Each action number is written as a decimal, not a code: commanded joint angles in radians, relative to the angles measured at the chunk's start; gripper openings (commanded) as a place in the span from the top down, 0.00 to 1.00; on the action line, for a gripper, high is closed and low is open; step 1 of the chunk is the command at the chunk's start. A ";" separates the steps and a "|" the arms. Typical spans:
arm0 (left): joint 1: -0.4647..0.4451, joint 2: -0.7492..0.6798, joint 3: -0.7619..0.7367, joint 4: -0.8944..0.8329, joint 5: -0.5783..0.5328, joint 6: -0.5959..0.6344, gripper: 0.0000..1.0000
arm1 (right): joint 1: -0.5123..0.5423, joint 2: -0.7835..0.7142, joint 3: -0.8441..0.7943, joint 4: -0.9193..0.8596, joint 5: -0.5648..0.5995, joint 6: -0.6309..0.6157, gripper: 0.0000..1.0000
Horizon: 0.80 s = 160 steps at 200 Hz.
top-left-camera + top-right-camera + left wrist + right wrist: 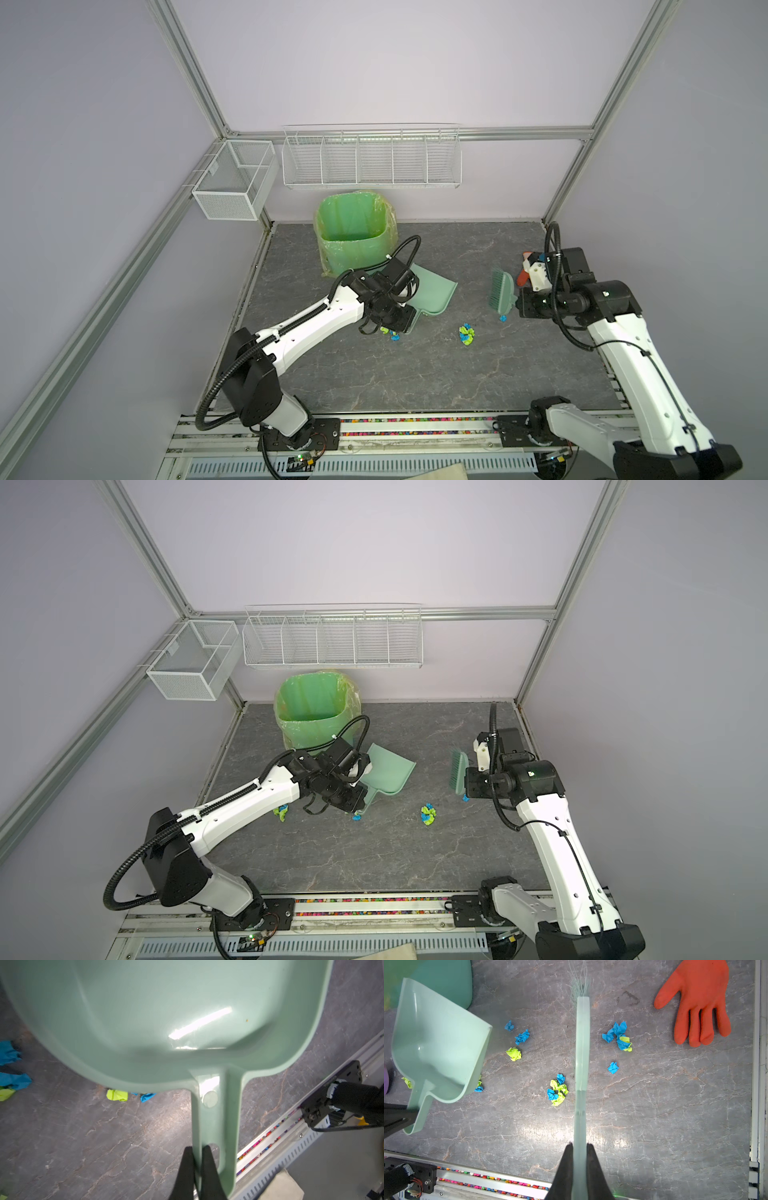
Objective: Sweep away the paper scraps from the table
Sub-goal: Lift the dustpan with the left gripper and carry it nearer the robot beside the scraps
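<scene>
Paper scraps (558, 1093), blue and lime-green wads, lie loose on the surface (654, 1115) in several small groups. One cluster sits in the middle between the dustpan (440, 1049) and the brush (582, 1043). A few lie close to the pan's open edge, and some are tucked at its heel beside the handle. Others lie on the right, between the brush and the orange glove (699, 1001). The left end effector (196, 1149) is clamped narrow on the end of the dustpan handle. The pan is empty and looks tilted; whether its lip sits flat on the surface cannot be told. The right end effector (580, 1145) is clamped narrow on the thin brush handle; whether the bristles touch the surface cannot be told. Risks noted:

- A lip held off the surface would let wads slide underneath.
- The wads at the heel sit behind the pan, so any stroke toward its mouth is likely to miss them.
- A fast stroke could flick these light wads past the pan or over the near edge into the rail.
- A stroke started far to the right could catch the glove and drag it along.
- The narrow hold on each handle may let either tool twist under side load.
- The pan stands near the bin (353, 232) at the back left and could knock it.
</scene>
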 commanded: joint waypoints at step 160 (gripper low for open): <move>-0.190 0.048 -0.062 -0.128 -0.002 0.012 1.00 | 0.000 0.097 -0.001 -0.142 -0.007 -0.071 0.93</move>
